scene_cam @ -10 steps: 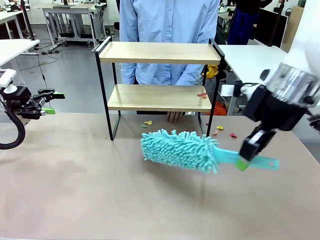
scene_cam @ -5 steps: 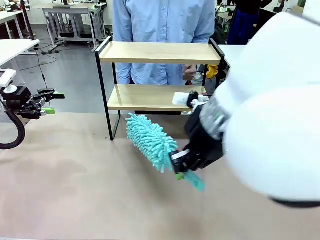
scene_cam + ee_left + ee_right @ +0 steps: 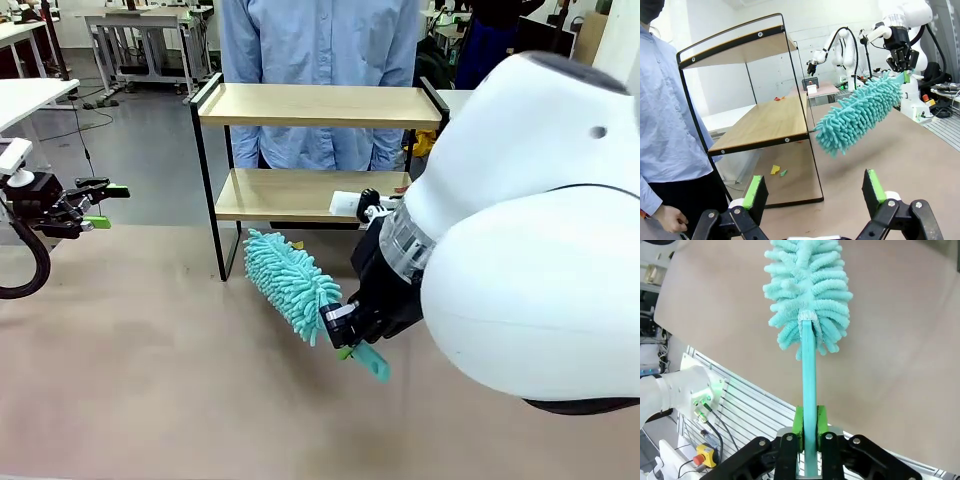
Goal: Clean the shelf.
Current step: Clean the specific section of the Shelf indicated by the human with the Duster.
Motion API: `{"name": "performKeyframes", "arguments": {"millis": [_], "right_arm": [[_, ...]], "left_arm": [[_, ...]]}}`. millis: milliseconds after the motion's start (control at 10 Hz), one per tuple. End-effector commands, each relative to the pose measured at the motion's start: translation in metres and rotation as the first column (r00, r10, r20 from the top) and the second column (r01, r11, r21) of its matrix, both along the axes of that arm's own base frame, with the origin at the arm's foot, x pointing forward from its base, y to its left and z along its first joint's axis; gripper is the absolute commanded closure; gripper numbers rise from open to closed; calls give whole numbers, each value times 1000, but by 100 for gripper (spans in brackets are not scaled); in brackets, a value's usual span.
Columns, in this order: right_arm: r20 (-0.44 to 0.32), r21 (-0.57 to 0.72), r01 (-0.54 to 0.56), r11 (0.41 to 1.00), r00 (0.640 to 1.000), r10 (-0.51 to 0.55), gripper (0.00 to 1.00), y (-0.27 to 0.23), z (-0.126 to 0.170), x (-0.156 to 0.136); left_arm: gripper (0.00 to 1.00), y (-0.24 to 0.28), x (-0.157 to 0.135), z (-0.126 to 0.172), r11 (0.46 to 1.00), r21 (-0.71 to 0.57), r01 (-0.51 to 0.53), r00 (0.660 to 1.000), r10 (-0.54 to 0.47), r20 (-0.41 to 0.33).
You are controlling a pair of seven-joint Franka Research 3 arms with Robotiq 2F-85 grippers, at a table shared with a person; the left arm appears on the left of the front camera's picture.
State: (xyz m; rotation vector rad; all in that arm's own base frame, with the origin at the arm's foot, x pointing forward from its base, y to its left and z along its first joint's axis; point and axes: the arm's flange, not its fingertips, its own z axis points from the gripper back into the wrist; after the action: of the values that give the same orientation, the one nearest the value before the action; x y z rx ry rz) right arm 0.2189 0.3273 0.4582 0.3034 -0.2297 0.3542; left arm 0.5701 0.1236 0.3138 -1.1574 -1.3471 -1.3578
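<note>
Teal microfibre duster (image 3: 290,283) was clamped by its flat handle in the right gripper (image 3: 345,336), green pads squeezed tight on the handle, with a short stub of it sticking out past the fingers. Right wrist view: handle ran straight up between the pads (image 3: 798,421), fluffy head at the far end. Head was held clear of the beige table (image 3: 150,380) and pointed up and left at the shelf (image 3: 310,105). Its tip sat just beside the lower board's front edge, near a front post; contact couldn't be told

Shelf stood at the far middle of the table, both wooden boards level, with a person in a light blue shirt (image 3: 320,40) right behind it. Small yellow and green scraps (image 3: 776,170) lay on the table under the lower board, and a red scrap (image 3: 779,98) on that board

Left gripper (image 3: 104,205) hung at the table's left edge, well apart from the shelf, jaws spread wide with nothing between them
</note>
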Motion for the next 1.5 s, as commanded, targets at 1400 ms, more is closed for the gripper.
{"name": "performKeyframes", "arguments": {"millis": [1400], "right_arm": [[149, 83, 382, 921, 909, -390, 87, 231, -87, 120]], "left_arm": [[0, -1, -1, 4, 1000, 0, 3, 1000, -3, 4]]}}
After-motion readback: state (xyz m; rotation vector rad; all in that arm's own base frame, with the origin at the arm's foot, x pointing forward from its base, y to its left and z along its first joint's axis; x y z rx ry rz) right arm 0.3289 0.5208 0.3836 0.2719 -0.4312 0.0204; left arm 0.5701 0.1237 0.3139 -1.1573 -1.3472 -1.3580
